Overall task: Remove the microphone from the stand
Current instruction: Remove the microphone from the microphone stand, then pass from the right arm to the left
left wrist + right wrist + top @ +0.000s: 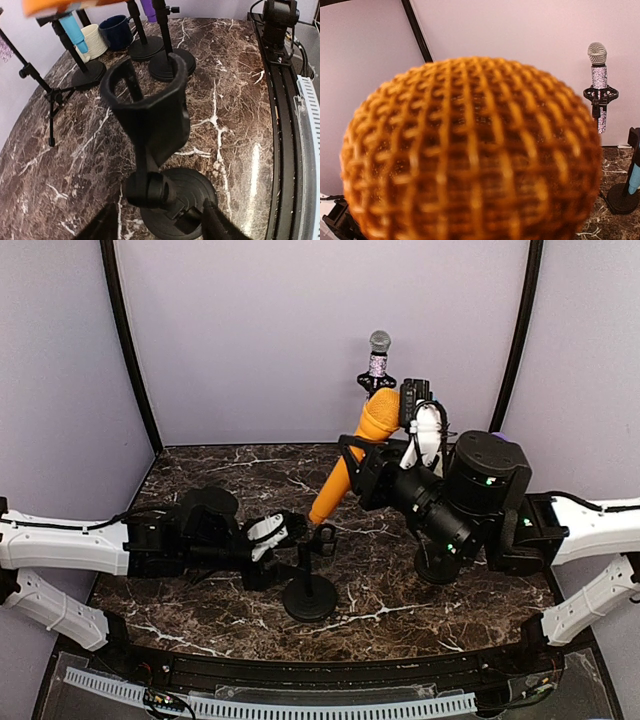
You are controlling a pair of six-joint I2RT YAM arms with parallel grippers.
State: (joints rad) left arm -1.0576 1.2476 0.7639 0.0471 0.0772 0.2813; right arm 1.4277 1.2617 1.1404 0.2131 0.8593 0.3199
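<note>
Above table point(390, 580) centre: microphone point(335, 485) clear of stand point(309, 595) clip point(150, 110), long axis slanting from tail near clip up-right to head. R gripper point(372, 458) clenched on its upper body, so R arm is nearer. L gripper point(295, 532), jaws apart, straddles stand stem.

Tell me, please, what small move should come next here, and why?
Probably the right gripper should carry the orange microphone sideways, clear of the stand. The clip is empty in the left wrist view, yet the microphone's lower tip hangs just above it, and the left gripper stands open beside the stem.
</note>
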